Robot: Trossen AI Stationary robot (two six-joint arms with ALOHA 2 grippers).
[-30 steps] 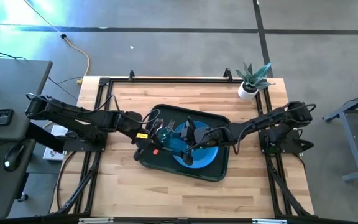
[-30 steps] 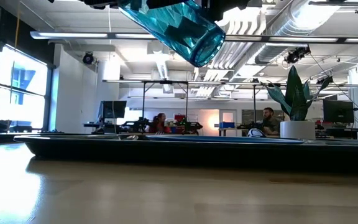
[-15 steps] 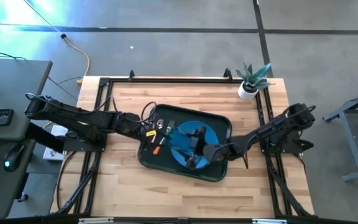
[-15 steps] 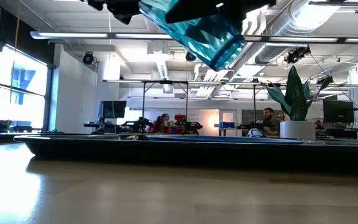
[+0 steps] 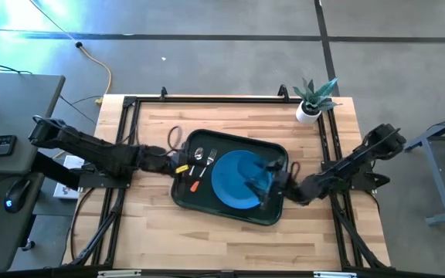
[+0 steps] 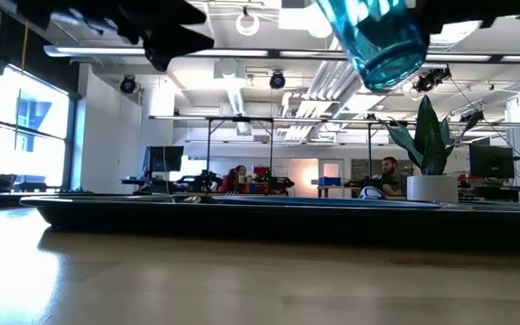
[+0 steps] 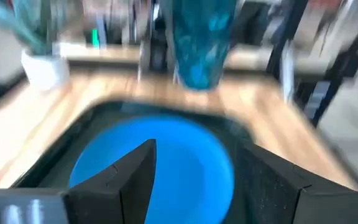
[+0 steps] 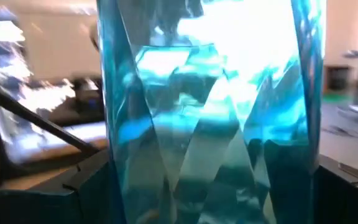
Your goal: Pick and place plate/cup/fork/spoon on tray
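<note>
The dark tray [image 5: 226, 212] lies mid-table with the blue plate [image 5: 234, 181] flat in it. The spoon [image 5: 197, 158] and the fork [image 5: 208, 164] lie side by side on the tray's left part. The teal cup [image 5: 267, 174] hangs above the tray's right end, with my right gripper [image 5: 275, 182] shut on it; in the low view the cup [image 6: 377, 36] shows high above the tray. My left gripper [image 5: 171, 160] stands open at the tray's left edge with nothing in it, its two fingers [image 7: 123, 180] framing the plate [image 7: 160, 155]. My right gripper holds the cup by its faceted side wall [image 8: 129, 155], pinched between the two fingers [image 8: 86, 190], one on either side. It comes from the table's right side. The cup is lifted clear of the tray and tilted, its base [image 6: 394, 65] lowest.
A white pot with a green plant [image 5: 311, 102] stands at the table's far right corner. Bare wooden tabletop [image 5: 207, 235] lies near the tray's front and along the far side. People sit at desks in the room behind.
My left gripper has left the cup and opened at the tray's left rim. My right gripper has carried the cup from the tray's middle toward its right end; the cup has stayed lifted and tilted.
</note>
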